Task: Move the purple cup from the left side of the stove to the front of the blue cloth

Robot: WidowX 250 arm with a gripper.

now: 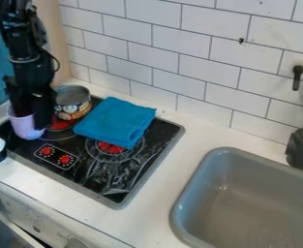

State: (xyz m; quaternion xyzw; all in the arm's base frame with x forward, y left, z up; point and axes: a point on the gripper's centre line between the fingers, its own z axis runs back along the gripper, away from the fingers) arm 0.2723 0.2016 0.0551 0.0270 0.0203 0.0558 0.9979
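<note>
- Nearest the camera is the grey sink (181, 213), beside the cooktop (94, 167).
- If the black gripper (35, 121) swings sideways, it could tip the purple cup (25, 129), since its lower end overlaps the rim.
- A shift toward the wall could knock the patterned tin (73, 107), just beside, into the folded blue cloth (116, 121).
- The cup sits directly below the gripper, at the cooktop's edge; how wide the gripper stands, or whether it grips the cup, I cannot tell.

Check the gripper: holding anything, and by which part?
Can't tell. The gripper is down at the rim of the lilac cup, hiding part of it; any grip is unclear.
</note>
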